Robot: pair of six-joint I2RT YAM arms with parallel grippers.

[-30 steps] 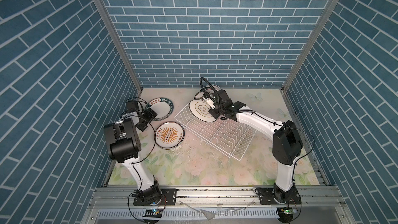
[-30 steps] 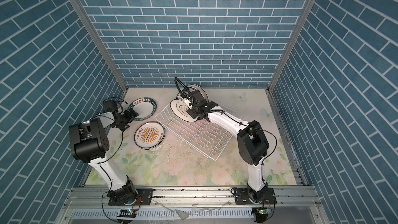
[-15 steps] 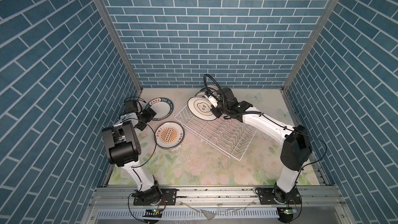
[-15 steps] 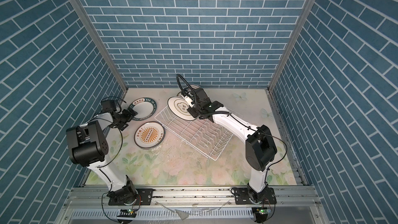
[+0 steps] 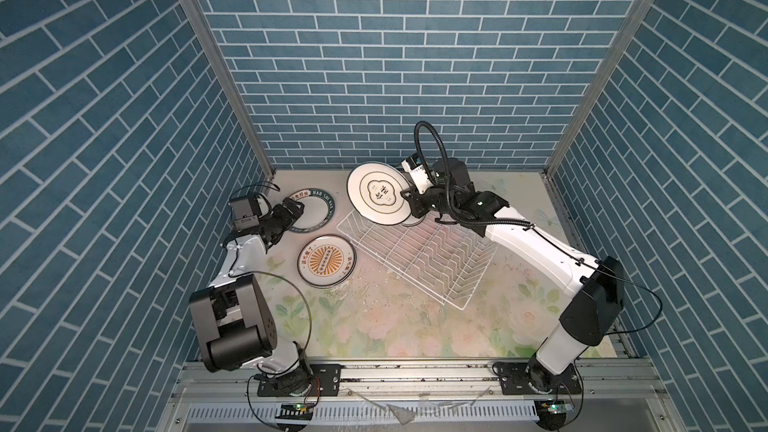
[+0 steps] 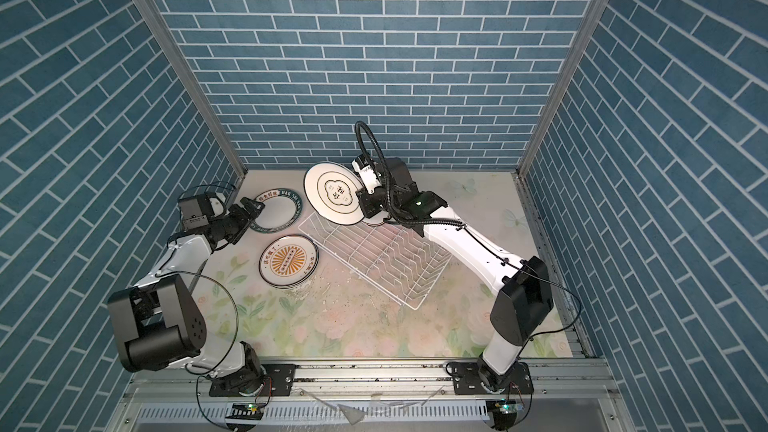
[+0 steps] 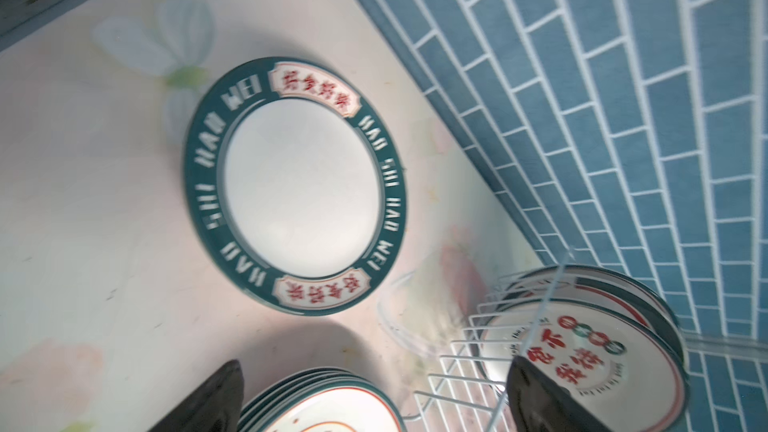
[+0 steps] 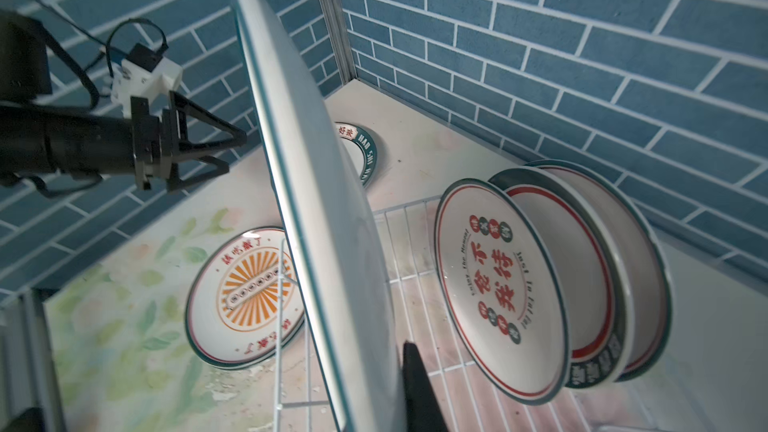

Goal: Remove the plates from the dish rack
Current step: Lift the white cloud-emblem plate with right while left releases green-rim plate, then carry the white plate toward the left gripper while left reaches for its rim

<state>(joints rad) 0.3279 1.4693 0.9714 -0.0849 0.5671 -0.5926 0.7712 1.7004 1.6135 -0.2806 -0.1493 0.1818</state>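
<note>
A glossy glaze is seen on the raised plate, with light caught along its smooth rim. The dish rack is shown as thin wire, coated smooth white. The table is covered in a matt floral print, flecked and scuffed. Brushed metal is seen on the front rail.

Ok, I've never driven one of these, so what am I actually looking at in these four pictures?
Two robot arms stand at the near edge of a flowered table, each ending in a two-fingered claw. Both top views look down on the whole scene; each wrist picture comes from a camera riding on one arm. The right claw is shut on the rim of a white plate, held on edge above the white wire dish rack, where a few more plates stand. The left claw is open and empty beside a green-rimmed plate lying flat; a stack of sunburst plates lies nearby.
</note>
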